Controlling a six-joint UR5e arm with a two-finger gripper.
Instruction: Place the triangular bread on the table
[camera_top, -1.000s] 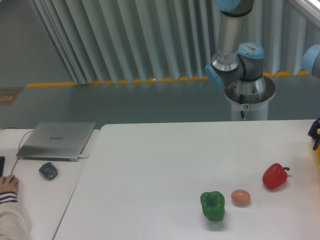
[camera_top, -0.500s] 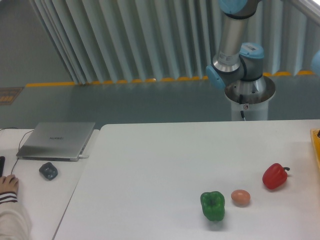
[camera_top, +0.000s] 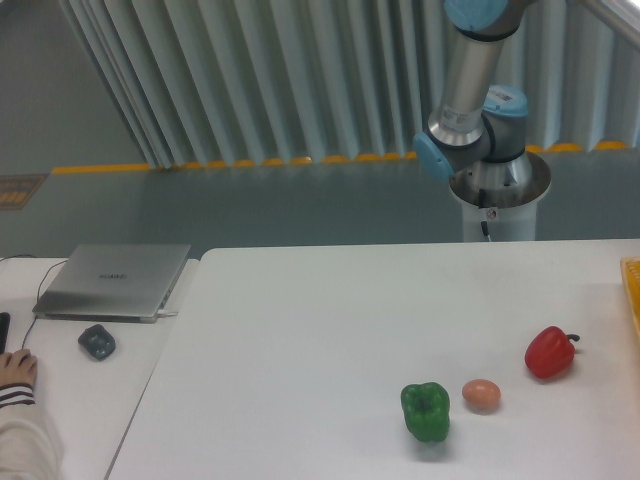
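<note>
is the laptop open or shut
Shut: the laptop lies flat on the desk with its lid down, no screen or keys showing.

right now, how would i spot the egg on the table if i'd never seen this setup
Start at the big white table and look to its front right part, where three small things lie in a loose row. The egg is the middle one, between the green pepper and the red pepper. It is the smallest, smooth and brown.

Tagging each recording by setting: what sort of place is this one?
Most likely a robotics lab or test cell. A robot arm on a pedestal stands behind a white table holding toy-like food props, beside a desk with a closed laptop, and yellow floor marking runs along a ribbed wall.
</note>
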